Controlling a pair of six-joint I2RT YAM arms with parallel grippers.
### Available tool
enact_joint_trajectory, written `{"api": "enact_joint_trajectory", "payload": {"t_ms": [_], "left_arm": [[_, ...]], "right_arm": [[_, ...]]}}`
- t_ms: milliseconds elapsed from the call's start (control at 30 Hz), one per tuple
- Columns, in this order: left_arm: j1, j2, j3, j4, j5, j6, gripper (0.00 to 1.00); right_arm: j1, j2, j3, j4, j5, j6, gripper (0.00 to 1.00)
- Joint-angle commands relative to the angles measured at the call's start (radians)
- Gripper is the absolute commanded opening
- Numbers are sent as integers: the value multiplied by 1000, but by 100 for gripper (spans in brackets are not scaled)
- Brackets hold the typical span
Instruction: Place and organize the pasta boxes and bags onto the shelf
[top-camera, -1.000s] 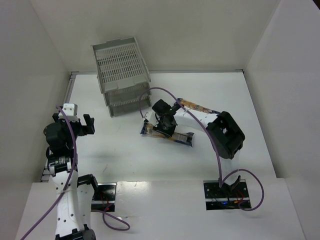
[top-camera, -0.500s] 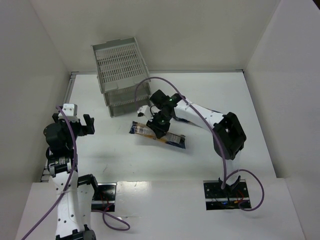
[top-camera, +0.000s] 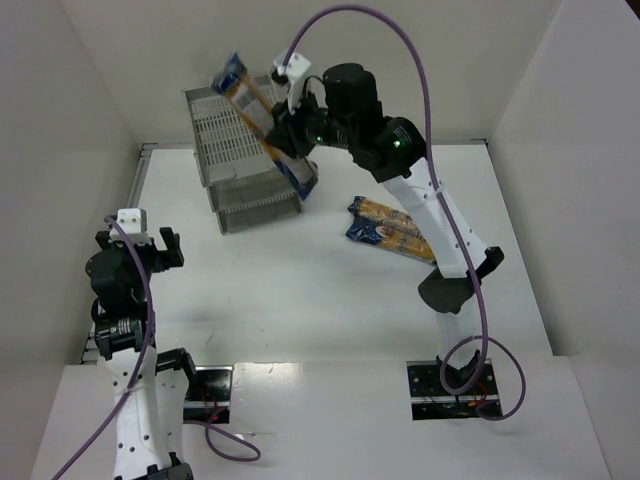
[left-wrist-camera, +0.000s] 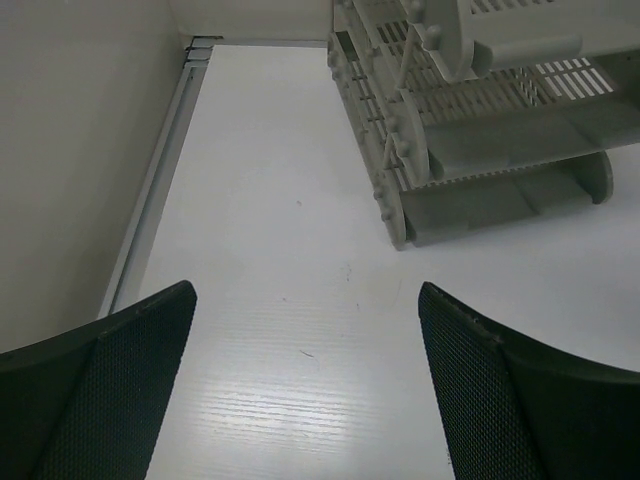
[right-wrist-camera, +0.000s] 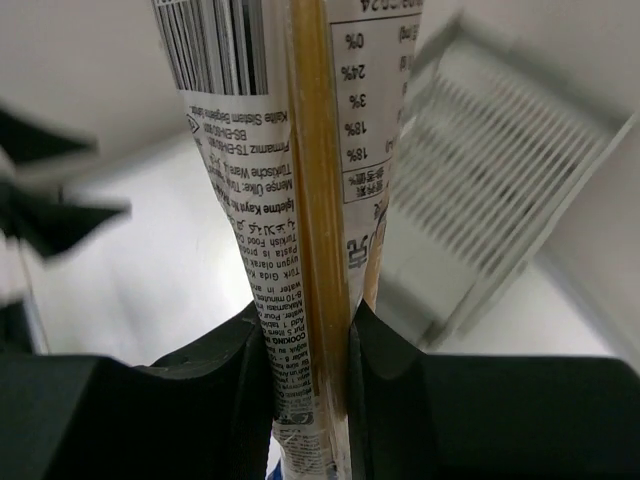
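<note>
My right gripper (top-camera: 283, 133) is shut on a pasta packet (top-camera: 262, 122) and holds it raised, tilted, over the front right part of the grey three-tier shelf (top-camera: 232, 128). In the right wrist view the packet (right-wrist-camera: 305, 230) stands between my fingers (right-wrist-camera: 225, 390), white label and yellow pasta showing, with the shelf (right-wrist-camera: 505, 200) blurred at the right. Two more pasta packets (top-camera: 392, 229) lie side by side on the table right of the shelf. My left gripper (top-camera: 140, 248) is open and empty at the left; its view shows the shelf (left-wrist-camera: 480, 110) ahead to the right.
White walls enclose the table on the left, back and right. A metal rail (left-wrist-camera: 160, 180) runs along the left wall. A purple cable (top-camera: 400, 40) arcs high above the right arm.
The right gripper has lifted the packet off the table and swung it up and back-left, from mid-table to above the shelf. The two other packets are uncovered. The left arm has barely moved.
</note>
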Motion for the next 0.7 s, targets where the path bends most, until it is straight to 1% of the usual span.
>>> {"api": "enact_joint_trajectory", "payload": {"t_ms": [0, 133, 167, 233, 367, 567, 667], "left_arm": [[7, -13, 30, 17, 17, -53, 99], [7, 10, 70, -32, 77, -74, 99], [7, 10, 70, -45, 113, -74, 99], [7, 20, 79, -45, 139, -74, 99], [7, 39, 70, -45, 176, -74, 99], [7, 48, 70, -36, 247, -85, 99], [7, 57, 70, -36, 247, -85, 99]], "right_arm": [[6, 127, 240, 211, 109, 178, 0], [6, 234, 368, 375, 185, 218, 0], [6, 258, 392, 398, 197, 230, 0], [6, 299, 458, 439, 197, 241, 0], [6, 376, 480, 548, 240, 241, 0], [-3, 423, 492, 608, 280, 241, 0], [-12, 448, 492, 634, 300, 250, 0]]}}
